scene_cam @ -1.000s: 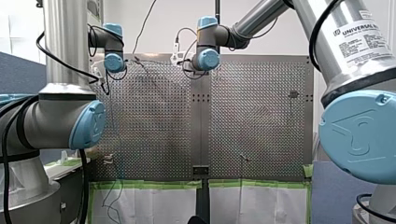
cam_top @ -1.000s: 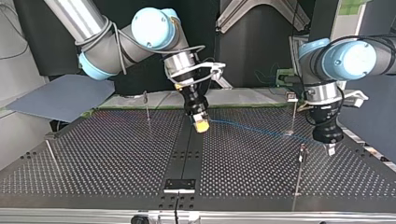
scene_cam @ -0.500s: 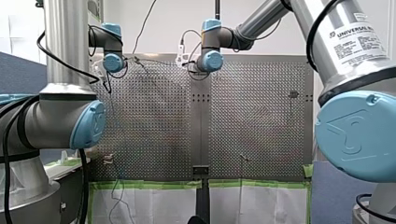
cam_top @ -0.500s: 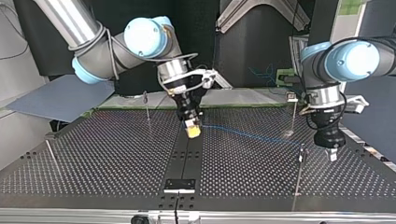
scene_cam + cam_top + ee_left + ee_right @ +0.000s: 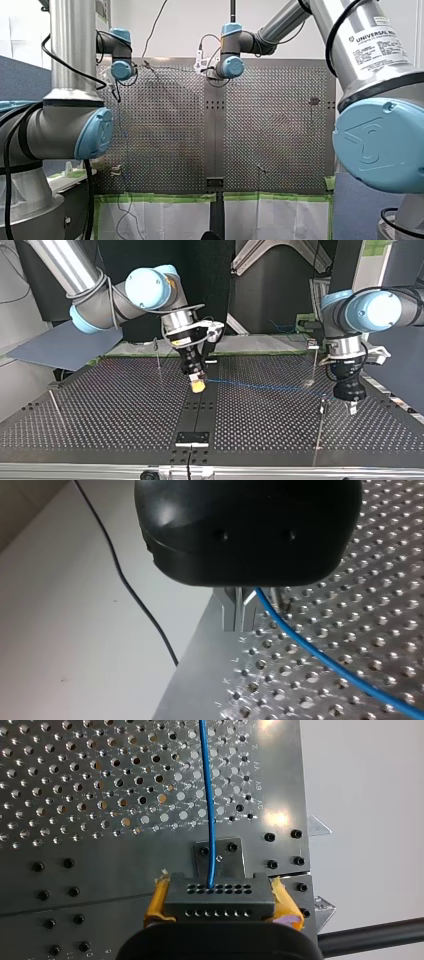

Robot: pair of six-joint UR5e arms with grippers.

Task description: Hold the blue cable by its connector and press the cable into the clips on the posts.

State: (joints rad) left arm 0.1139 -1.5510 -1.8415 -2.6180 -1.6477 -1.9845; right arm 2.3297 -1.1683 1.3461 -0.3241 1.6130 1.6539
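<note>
in the right wrist view my right tool [image 5: 222, 904] is clenched on the connector [image 5: 220, 892], a dark grey block with rows of small holes, squeezed between the yellow pads [image 5: 158, 901]. the blue cable [image 5: 208, 800] leaves the middle of the connector's face and runs straight ahead over the perforated tabletop [image 5: 100, 795], crossing a small screwed plate [image 5: 231, 857] just ahead of the tool.

in the top view the right tool hangs tilted above the dark centre strip [image 5: 200, 412] of the tabletop. the cable stretches from it in a nearly level line, clear of the surface, toward my left tool [image 5: 351, 407] at the view's right. it passes close by the far thin post [image 5: 314, 365] and reaches the top of the near post [image 5: 320, 432], which stands just beside the left tool. whether the cable is seated there is too small to tell. a third post [image 5: 157, 354] and a fourth post [image 5: 55, 407] stand at the view's left, well apart from the cable.

in the left wrist view the metal fingers [image 5: 229, 612] stand close together and point down near the tabletop's edge. the cable comes out right at them and trails away over the holes, so the left tool looks clenched on the blue cable. a thin black wire [image 5: 125, 580] lies on the pale surface beyond the edge.
</note>
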